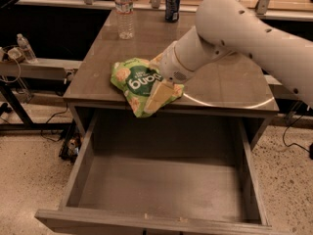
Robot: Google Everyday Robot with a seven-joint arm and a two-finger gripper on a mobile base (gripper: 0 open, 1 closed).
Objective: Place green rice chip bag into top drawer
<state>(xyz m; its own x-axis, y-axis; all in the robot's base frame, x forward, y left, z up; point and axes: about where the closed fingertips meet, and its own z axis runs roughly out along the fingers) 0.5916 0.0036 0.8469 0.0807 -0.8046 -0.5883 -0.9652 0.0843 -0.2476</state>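
1. The end effector (157, 96) is low over the front edge of the tabletop (100, 62), reaching in from the right on the white arm (244, 31).
2. It lies across the right part of the bag (133, 81) and touches it. Most of the bag spreads out to its left.
3. It is not yet clenched on the bag, only resting against it.
4. The bag lies flat on the tabletop with its lower corner just over the front edge. It is not lifted and not in the drawer (161, 185).
5. The drawer stands pulled fully out, below the end effector and nearer the camera, with nothing seen in it.
6. The step in hand looks like the pick: getting a hold on the bag at the table's edge.
7. The next move calls for a firm hold on the crinkly film, which may slip or fold.
8. After that comes a small lift to clear the edge, a short carry forward and down over the drawer's middle, then a release low inside.
9. A bottle (124, 11) and a can (172, 4) stand well behind the end effector, out of the likely path.
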